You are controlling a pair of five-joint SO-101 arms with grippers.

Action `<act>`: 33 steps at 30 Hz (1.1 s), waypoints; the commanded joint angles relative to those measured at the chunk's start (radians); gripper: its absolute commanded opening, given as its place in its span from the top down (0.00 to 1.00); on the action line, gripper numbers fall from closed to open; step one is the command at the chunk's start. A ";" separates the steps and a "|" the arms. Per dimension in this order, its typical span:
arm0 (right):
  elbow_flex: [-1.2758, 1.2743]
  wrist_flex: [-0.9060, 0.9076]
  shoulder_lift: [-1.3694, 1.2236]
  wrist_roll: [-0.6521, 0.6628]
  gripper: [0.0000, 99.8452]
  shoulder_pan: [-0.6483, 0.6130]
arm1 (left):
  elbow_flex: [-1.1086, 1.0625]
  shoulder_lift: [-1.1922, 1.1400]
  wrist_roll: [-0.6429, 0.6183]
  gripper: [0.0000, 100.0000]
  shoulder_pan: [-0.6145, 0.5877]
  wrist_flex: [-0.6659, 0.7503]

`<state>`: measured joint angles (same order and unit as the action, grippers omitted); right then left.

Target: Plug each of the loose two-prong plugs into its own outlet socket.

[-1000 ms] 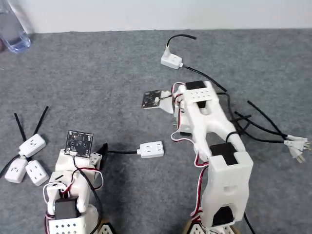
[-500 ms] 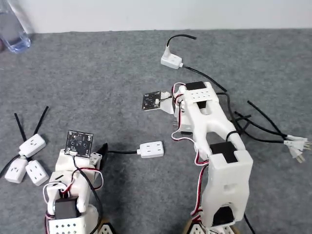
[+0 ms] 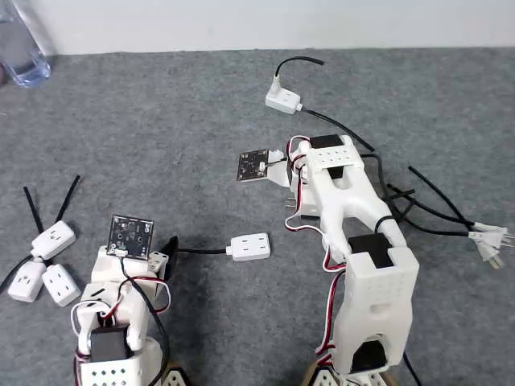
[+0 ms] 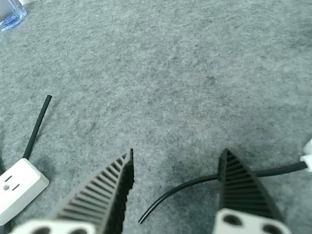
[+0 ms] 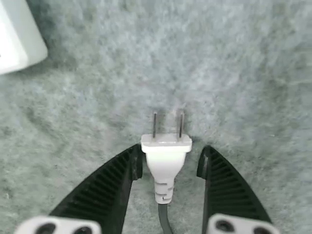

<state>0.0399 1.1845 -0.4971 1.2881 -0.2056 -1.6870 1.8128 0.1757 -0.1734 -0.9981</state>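
Left gripper (image 4: 178, 152) held low over the grey surface (image 4: 170, 73), fingers spread open above a black cord (image 4: 185, 185), white outlet socket (image 3: 249, 246) laid just beyond, right gripper (image 5: 171, 147) farther out, fingers parted closely around a two-prong plug (image 5: 165, 158), far outlet socket (image 3: 283, 100) seen behind.

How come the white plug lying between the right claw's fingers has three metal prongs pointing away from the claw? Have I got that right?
Not quite: the plug has two metal prongs, not three. The right wrist view shows it: white, lying between the fingers of the right gripper, with its prongs pointing away from the gripper.
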 commanded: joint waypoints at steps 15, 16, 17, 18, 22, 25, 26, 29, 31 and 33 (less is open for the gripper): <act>0.054 -0.021 0.004 0.011 0.81 -0.035 | 0.005 0.003 0.012 0.74 0.005 0.020; 0.052 -0.021 0.004 0.011 0.81 -0.036 | 0.005 0.003 0.012 0.74 0.005 0.020; 0.052 -0.021 0.004 0.011 0.81 -0.039 | 0.005 0.003 0.012 0.74 0.005 0.020; 0.052 -0.021 0.004 0.011 0.81 -0.039 | 0.005 0.003 0.012 0.74 0.005 0.020; 0.052 -0.021 0.002 0.011 0.81 -0.036 | 0.005 0.003 0.012 0.74 0.005 0.020; 0.048 -0.021 0.002 0.011 0.87 -0.035 | 0.005 0.003 0.012 0.74 0.005 0.020; 0.048 -0.021 0.001 0.011 0.92 -0.035 | 0.005 0.003 0.012 0.74 0.005 0.020; 0.046 -0.021 -0.001 0.005 0.97 -0.033 | 0.005 0.003 0.012 0.74 0.005 0.020; 0.049 -0.021 -0.021 0.009 0.99 -0.022 | 0.005 0.003 0.012 0.74 0.005 0.020; 0.052 -0.022 -0.050 0.012 0.99 -0.016 | 0.005 0.003 0.012 0.74 0.005 0.020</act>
<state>0.0644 1.1738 -0.5278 1.2881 -0.2240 -1.6870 1.8128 0.1757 -0.1734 -0.9981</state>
